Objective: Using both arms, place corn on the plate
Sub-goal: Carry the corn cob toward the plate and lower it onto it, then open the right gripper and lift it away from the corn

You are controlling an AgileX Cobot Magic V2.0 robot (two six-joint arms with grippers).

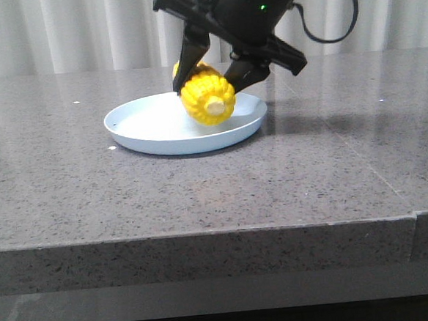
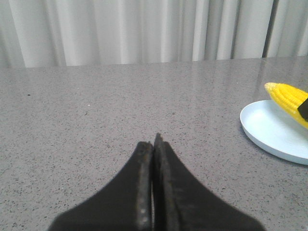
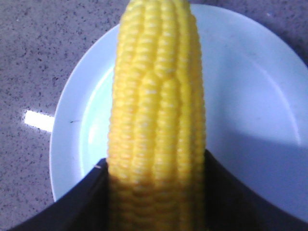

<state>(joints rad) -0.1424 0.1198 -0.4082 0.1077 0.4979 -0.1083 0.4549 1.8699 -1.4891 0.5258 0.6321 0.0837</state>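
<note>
The yellow corn (image 1: pixel 207 95) is gripped across its middle by my right gripper (image 1: pixel 213 78), pale cut end facing the camera. It sits low over the right half of the pale blue plate (image 1: pixel 144 123); I cannot tell whether it touches. In the right wrist view the corn (image 3: pixel 156 96) fills the space between the black fingers (image 3: pixel 82 202) of the gripper (image 3: pixel 156 168), with the plate (image 3: pixel 250 86) beneath. My left gripper (image 2: pixel 154 143) is shut and empty, high over bare table left of the plate (image 2: pixel 272 130). The corn's tip (image 2: pixel 288 97) shows at the edge of the left wrist view.
The grey speckled stone table (image 1: pixel 332 167) extends around the plate, with its front edge (image 1: pixel 204 234) near the camera. White curtains (image 1: pixel 58 32) hang behind the table. The right arm's black cable (image 1: pixel 337 27) loops above the table at the back right.
</note>
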